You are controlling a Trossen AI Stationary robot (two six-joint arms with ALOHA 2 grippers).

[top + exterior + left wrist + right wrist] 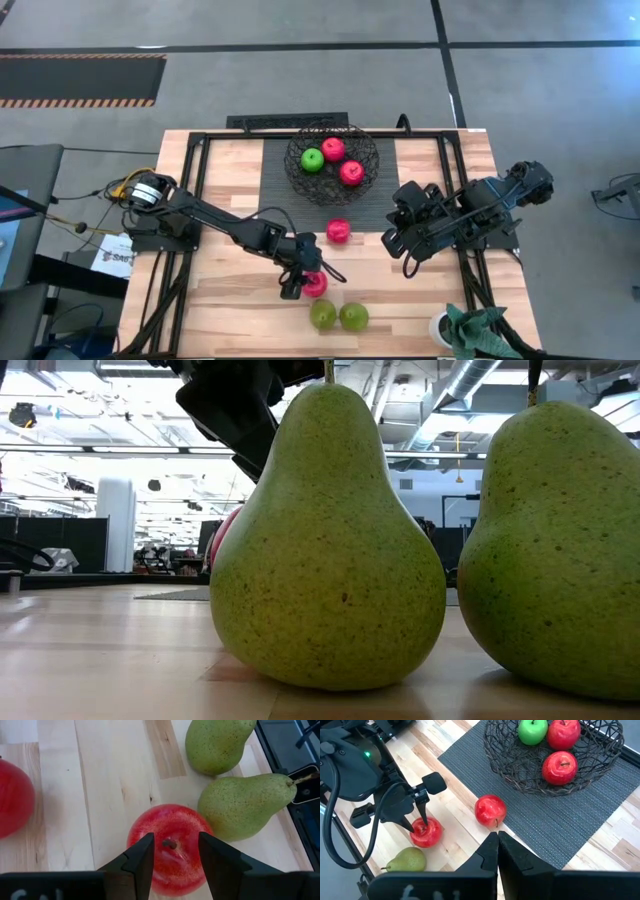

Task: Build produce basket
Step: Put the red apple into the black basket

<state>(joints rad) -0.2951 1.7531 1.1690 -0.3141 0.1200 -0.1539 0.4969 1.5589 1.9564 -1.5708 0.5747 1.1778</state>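
Note:
The black wire basket (300, 170) stands on the dark mat and holds a green apple (313, 159) and two red apples (333, 149) (351, 172). Another red apple (339, 231) rests at the mat's near edge. My left gripper (176, 836) is open, pointing down over a red apple (170, 865) that rests on the wood. Its fingers stand on either side of the stem. Two yellow-green pears (322, 315) (353, 317) lie just nearer, and both fill the low view (330, 540) (560, 540). My right gripper (497, 837) is shut and empty, right of the mat. My left gripper comes at the red apple's top (170, 842) from above, one finger on each side of the stem. I cannot tell whether the fingertips (421, 820) touch the apple. The apple sits on the table.
The dark ribbed mat (270, 200) covers the table's far middle. A white cup with a green leafy thing (455, 330) stands at the near right corner. Black frame rails (190, 200) run along the table's left and right sides. Bare wood lies at the near left.

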